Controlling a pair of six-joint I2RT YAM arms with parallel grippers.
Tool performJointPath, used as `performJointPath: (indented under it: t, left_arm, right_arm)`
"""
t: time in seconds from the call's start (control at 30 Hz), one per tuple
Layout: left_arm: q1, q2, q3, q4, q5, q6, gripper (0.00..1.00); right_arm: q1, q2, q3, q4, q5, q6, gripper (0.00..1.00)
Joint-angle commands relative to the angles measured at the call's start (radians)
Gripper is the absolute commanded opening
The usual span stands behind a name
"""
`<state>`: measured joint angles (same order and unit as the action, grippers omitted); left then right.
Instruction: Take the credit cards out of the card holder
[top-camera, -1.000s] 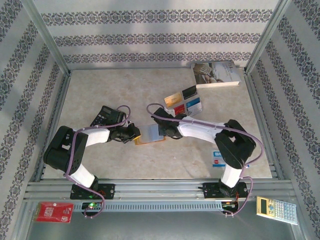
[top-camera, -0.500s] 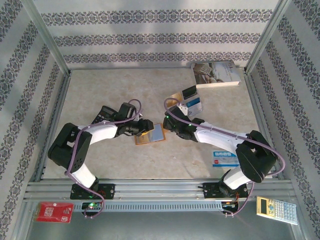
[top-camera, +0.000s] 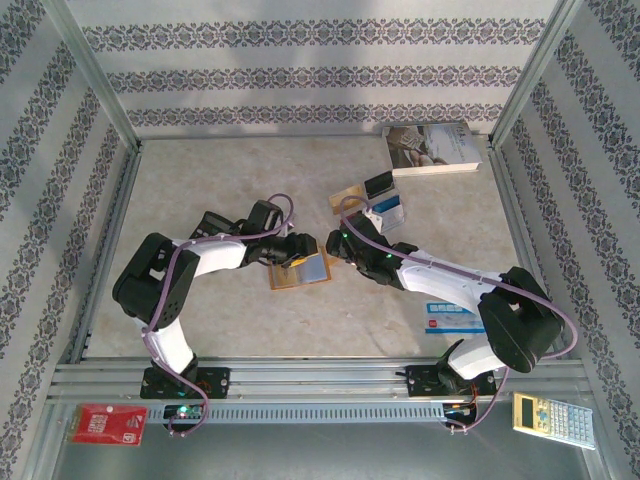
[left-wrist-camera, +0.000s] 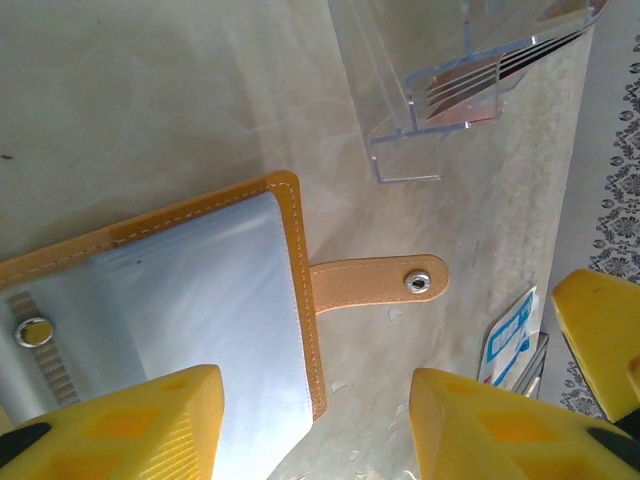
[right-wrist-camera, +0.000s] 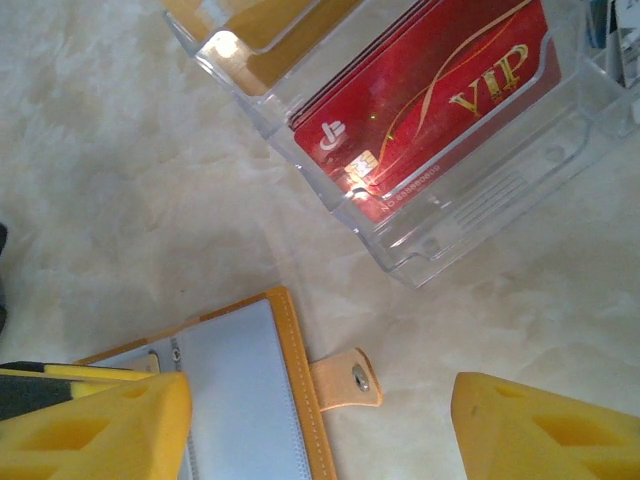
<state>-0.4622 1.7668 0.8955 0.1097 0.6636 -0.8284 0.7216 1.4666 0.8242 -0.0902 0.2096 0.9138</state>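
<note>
The tan-orange card holder (top-camera: 302, 271) lies open and flat on the table, its blue-grey lining (left-wrist-camera: 200, 300) facing up and its snap strap (left-wrist-camera: 380, 282) sticking out sideways. I cannot tell whether its pockets hold cards. My left gripper (top-camera: 300, 254) hovers over it, open, with the holder's edge below the gap (left-wrist-camera: 315, 430). My right gripper (top-camera: 337, 245) is open too, above the strap (right-wrist-camera: 345, 380) and the bare table (right-wrist-camera: 320, 430). A red VIP credit card (right-wrist-camera: 430, 90) and other cards stand in a clear rack (top-camera: 375, 205) just beyond.
A book (top-camera: 430, 148) lies at the far right corner. A blue card (top-camera: 450, 318) lies on the table beside the right arm. A black calculator (top-camera: 212, 228) sits behind the left arm. The two grippers are close together over the holder.
Both grippers have opened wider. Both have moved away from the near edge, the right one toward the clear rack. The holder stays put.
</note>
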Motion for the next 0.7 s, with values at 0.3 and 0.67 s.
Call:
performJointPath:
  t: [0.3,0.67]
  left_arm:
    - [0.051,-0.134,0.000,-0.134,-0.095,0.084,0.58]
    - [0.186,-0.276,-0.068,-0.287,-0.188,0.153,0.62]
  right_arm:
    - [-0.013,0.105,0.058,0.108,-0.252,-0.073,0.56]
    - [0.002,0.319,0.207,0.036,-0.330,-0.055,0.45]
